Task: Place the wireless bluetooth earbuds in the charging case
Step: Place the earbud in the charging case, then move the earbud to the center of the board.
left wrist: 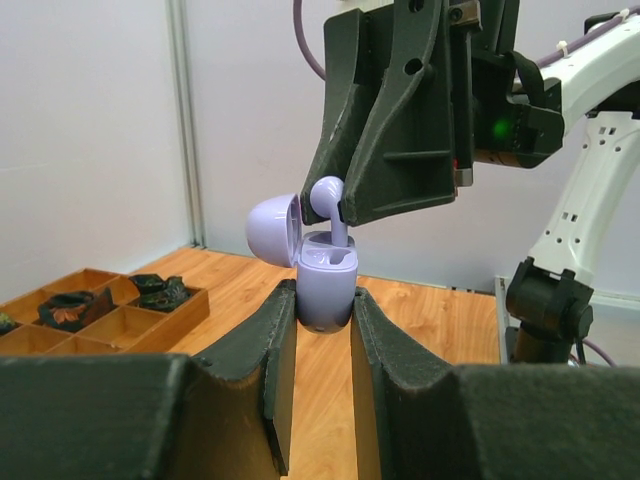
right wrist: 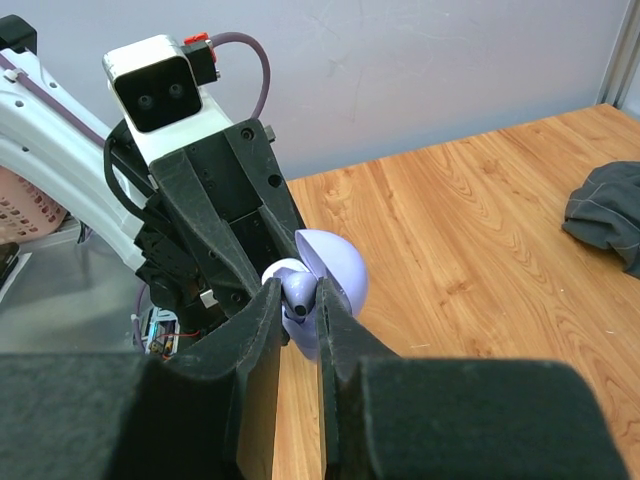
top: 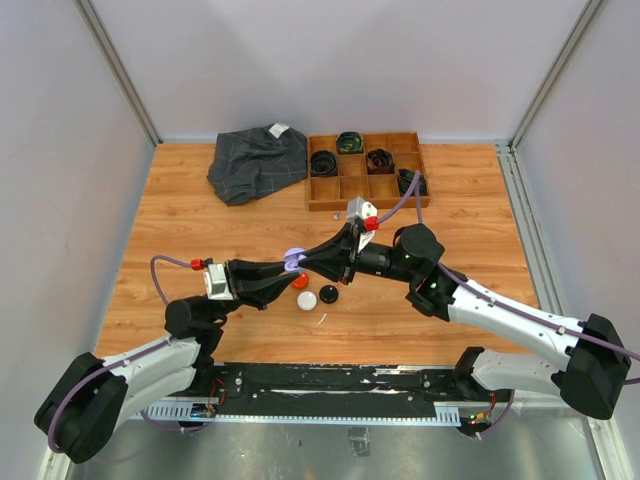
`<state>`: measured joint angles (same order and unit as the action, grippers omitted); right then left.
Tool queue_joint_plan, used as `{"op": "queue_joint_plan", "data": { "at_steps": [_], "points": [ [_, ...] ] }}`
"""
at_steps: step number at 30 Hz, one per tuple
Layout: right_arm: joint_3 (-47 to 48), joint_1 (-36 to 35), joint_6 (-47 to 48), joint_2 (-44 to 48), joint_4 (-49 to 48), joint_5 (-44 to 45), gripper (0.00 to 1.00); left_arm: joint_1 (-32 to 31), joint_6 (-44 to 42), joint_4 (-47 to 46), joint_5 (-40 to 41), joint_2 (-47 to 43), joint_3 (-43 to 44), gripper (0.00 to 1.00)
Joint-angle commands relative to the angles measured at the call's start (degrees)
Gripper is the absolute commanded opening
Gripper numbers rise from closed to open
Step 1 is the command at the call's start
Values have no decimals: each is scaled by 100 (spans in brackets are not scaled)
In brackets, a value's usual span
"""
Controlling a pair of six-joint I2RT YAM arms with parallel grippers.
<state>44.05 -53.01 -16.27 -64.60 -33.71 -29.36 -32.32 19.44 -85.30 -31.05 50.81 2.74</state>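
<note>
While left hand (left wrist: 322, 296) clamps the open purple case (left wrist: 328, 272), right hand (right wrist: 298, 295) pinches purple earbud (left wrist: 328, 194), stem at its slot

Light is bright, even and diffuse, coming from overhead, with no hard shadows anywhere.

Overhead view: there is only pale, soft-edged shade on the table (top: 200, 230) directly beneath the left gripper (top: 289, 263) and right gripper (top: 304, 262). A faint sheen shows on the metal plate (top: 350, 445) at the bottom of the view. Wide-angle bend: the corner posts (top: 118, 70) lean outward toward the frame edges.

Left wrist view: the charging case (left wrist: 327, 285) between the fingers (left wrist: 250, 380) is sharp, with a soft highlight on its lid. The earbud (left wrist: 328, 195) just above it is crisp. The fingers nearest the lens are dark and blurred. The green lamp (left wrist: 497, 128) beyond the gripper blooms slightly.

Right wrist view: the foreground blur is alike here. The cloth (right wrist: 605, 215) far beyond the fingertips is a little soft.
</note>
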Motion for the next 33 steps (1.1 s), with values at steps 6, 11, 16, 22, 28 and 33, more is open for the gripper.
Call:
{"op": "queue_joint_plan", "data": {
  "at_steps": [6, 11, 16, 22, 28, 33],
  "points": [
    [-175, -157, 188, 184, -114, 268, 29, 32, -111, -204, 151, -272, -72, 1],
    [-129, -157, 302, 348, 69, 341, 38, 32, -148, -121, 180, -249, -93, 1],
    [-43, -154, 607, 594, 598, 716, 42, 30, -304, 141, 442, -242, -194, 0],
    [242, -91, 1020, 531, 1473, 1550, 48, 32, -709, 761, 1021, -367, -363, 0],
    [782, 188, 1100, 11, 2516, 2520, 53, 37, -931, 2242, 1834, -631, -145, 0],
    [1050, 639, 964, -541, 3026, 3032, 55, 78, -1013, 3018, 2264, -815, -51, 0]
  ]
}}
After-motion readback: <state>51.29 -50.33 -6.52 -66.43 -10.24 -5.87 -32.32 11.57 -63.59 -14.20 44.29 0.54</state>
